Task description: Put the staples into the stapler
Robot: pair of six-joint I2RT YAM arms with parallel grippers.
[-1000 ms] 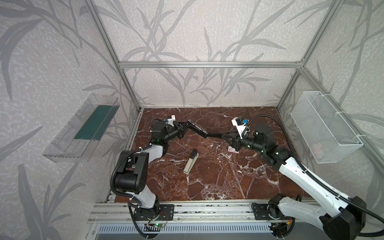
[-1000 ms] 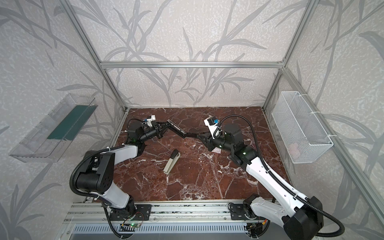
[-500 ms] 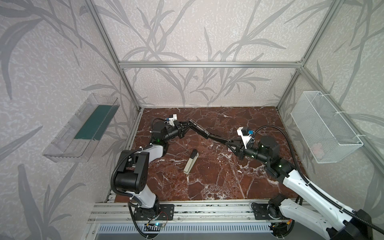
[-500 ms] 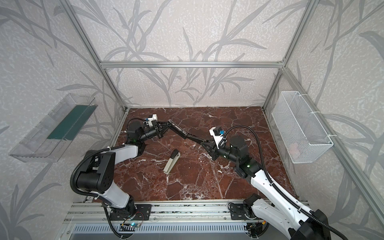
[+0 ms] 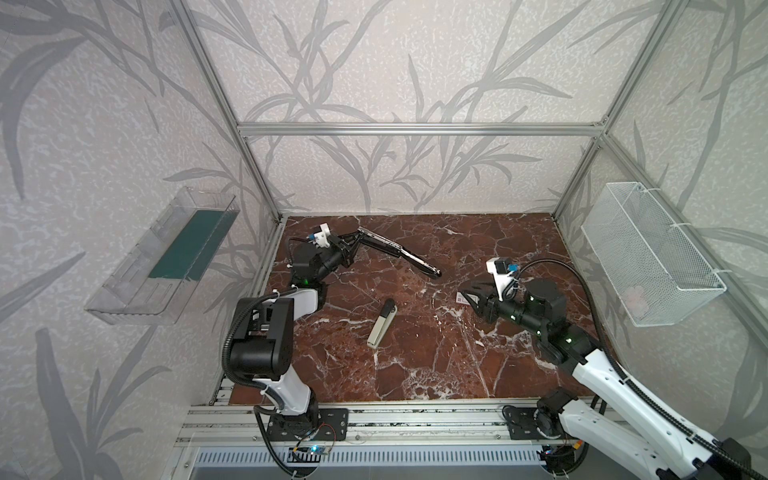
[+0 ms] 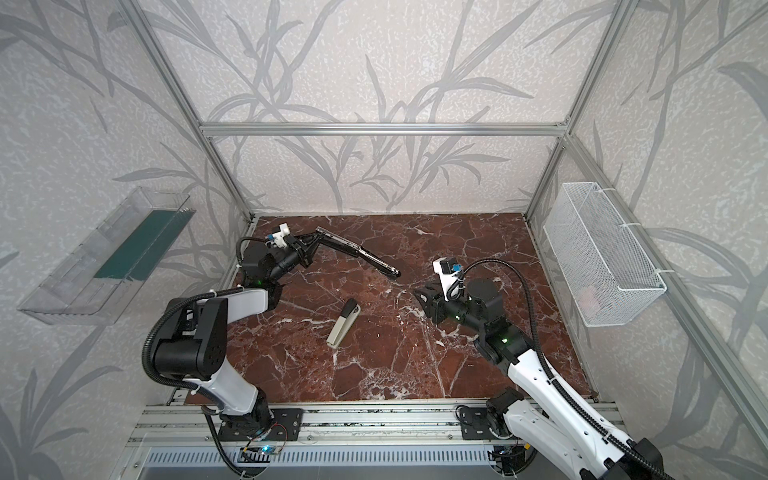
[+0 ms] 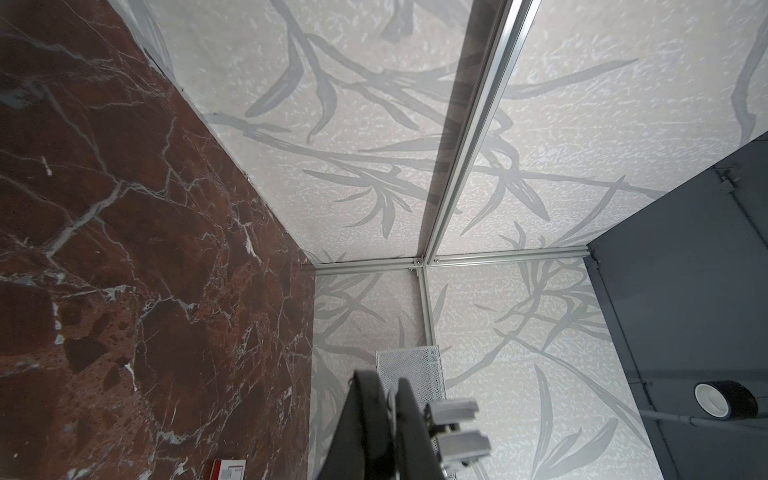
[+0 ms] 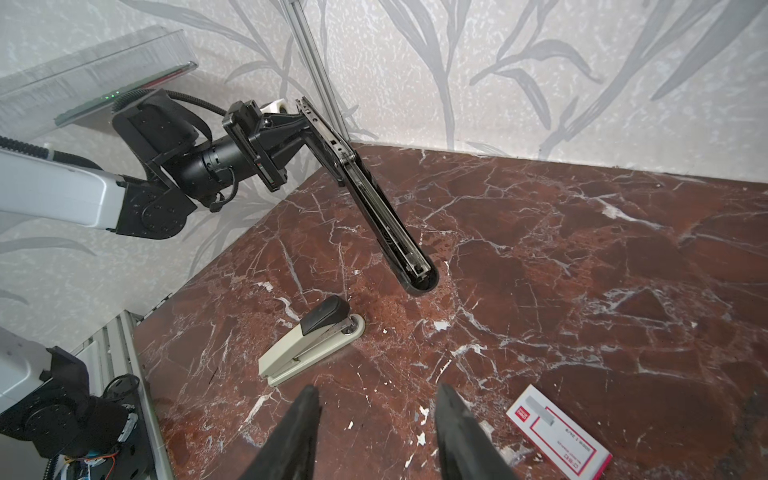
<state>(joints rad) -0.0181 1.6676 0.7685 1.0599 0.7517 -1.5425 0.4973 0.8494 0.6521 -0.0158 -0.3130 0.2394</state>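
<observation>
The black stapler (image 5: 397, 253) (image 6: 357, 251) (image 8: 374, 208) hangs unfolded above the back left of the marble table, sloping down toward the middle. My left gripper (image 5: 351, 241) (image 6: 309, 243) (image 7: 388, 401) is shut on its raised rear end. A silver rail shows inside its open channel. My right gripper (image 5: 465, 291) (image 6: 419, 297) (image 8: 378, 390) is open and empty, a short way right of the stapler's low tip. The white, red-printed staple box (image 8: 559, 428) (image 7: 228, 469) lies on the table beside it. No loose staples are in view.
A beige-grey stapler with a black end (image 5: 382, 324) (image 6: 343, 324) (image 8: 311, 340) lies in the middle of the table. A white wire basket (image 5: 648, 257) hangs on the right wall. On the left wall is a clear shelf (image 5: 166, 257) with a green insert.
My right gripper has drawn back from the stapler's low tip toward the right and opened. The left gripper still holds the stapler's rear end.
</observation>
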